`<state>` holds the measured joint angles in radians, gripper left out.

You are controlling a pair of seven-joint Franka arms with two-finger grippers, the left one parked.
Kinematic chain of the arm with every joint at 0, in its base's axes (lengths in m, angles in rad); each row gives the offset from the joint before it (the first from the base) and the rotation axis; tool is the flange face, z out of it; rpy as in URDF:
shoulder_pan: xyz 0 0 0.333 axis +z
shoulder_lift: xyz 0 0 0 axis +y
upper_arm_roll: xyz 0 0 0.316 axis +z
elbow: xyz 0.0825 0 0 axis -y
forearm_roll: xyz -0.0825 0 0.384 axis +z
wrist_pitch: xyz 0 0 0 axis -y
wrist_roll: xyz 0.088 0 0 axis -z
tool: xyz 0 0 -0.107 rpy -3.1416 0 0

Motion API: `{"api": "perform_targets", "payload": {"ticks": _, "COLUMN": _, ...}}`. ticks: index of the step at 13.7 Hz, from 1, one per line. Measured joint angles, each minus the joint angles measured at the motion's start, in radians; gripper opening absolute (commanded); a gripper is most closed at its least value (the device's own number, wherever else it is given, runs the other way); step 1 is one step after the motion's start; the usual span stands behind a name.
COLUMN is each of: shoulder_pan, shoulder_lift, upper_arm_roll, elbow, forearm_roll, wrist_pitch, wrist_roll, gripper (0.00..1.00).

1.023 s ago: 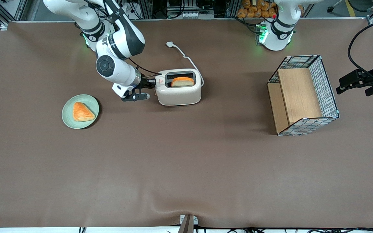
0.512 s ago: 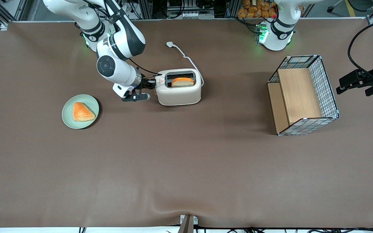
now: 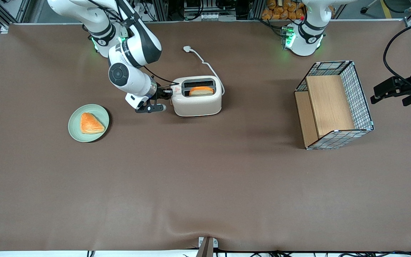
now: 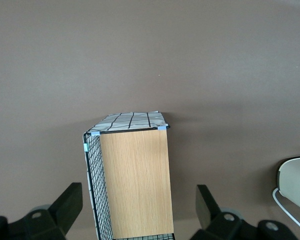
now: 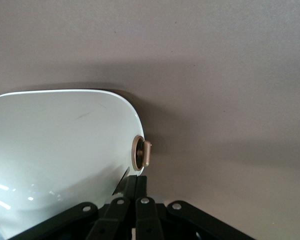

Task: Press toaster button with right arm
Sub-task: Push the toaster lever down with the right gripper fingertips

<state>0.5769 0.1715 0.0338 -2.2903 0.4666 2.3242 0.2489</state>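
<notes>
Gripper [image 3: 168, 93] fingers pinched together, empty, against toaster [image 3: 197, 96] narrow end, just beside toaster button [image 5: 146, 153]. Toaster near green plate [image 3: 88, 122], bread in one slot. Likely light, smooth, prone to sliding; push tab squarely.

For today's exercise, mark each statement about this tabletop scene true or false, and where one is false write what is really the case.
1. A slice of bread sits in the toaster slot nearer the front camera. True.
2. The right arm's hand hovers above the wire basket. False: it is at the toaster's narrow end, with its fingers shut.
3. The green plate holds a triangular pastry. True.
4. The toaster's plug is pushed into a socket. False: it lies loose on the table.
5. The wire basket stands between the plate and the toaster. False: it stands toward the parked arm's end of the table.
</notes>
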Motion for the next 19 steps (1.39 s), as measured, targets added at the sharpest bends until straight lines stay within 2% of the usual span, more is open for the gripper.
{"api": "perform_targets", "payload": {"ticks": 19, "shoulder_pan": 0.008, "shoulder_lift": 0.018, "upper_arm_roll": -0.001, "elbow": -0.008, "forearm_roll": 0.0, "wrist_pitch": 0.04, "wrist_roll": -0.005, "gripper": 0.0}}
